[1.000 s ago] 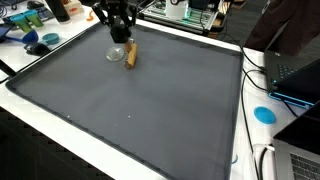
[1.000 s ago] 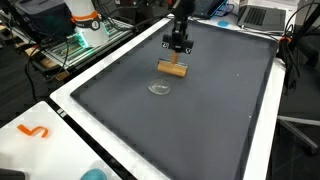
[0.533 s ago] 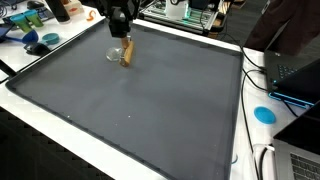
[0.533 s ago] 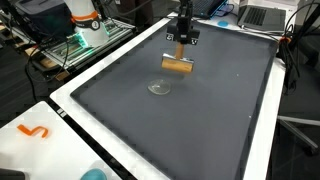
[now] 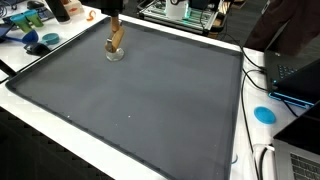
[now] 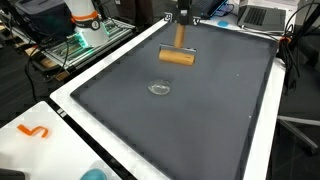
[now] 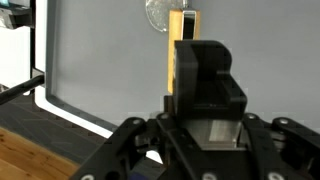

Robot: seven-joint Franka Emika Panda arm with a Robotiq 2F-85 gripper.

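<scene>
My gripper (image 6: pixel 185 14) is shut on a small wooden roller (image 6: pixel 178 58) and holds it in the air over the far part of the dark grey mat (image 6: pixel 200 120). In an exterior view the roller (image 5: pixel 116 38) hangs under the gripper (image 5: pixel 115 30), just above a clear round disc (image 5: pixel 115 54) that lies flat on the mat. That disc (image 6: pixel 159 87) sits on the mat nearer the camera than the roller. In the wrist view the roller (image 7: pixel 183 24) shows as a narrow yellow strip past the black gripper (image 7: pixel 186 45), with the disc (image 7: pixel 160 12) beside it.
A white rim (image 5: pixel 150 150) frames the mat. A blue disc (image 5: pixel 264 114) and a laptop (image 5: pixel 300 75) lie beyond one edge, and blue items (image 5: pixel 40 43) beyond another. An orange piece (image 6: pixel 34 131) rests on the white near corner. Cluttered benches (image 6: pixel 85 30) stand behind.
The gripper already held the wooden roller and has lifted it straight up. The clear disc has stayed in place.
</scene>
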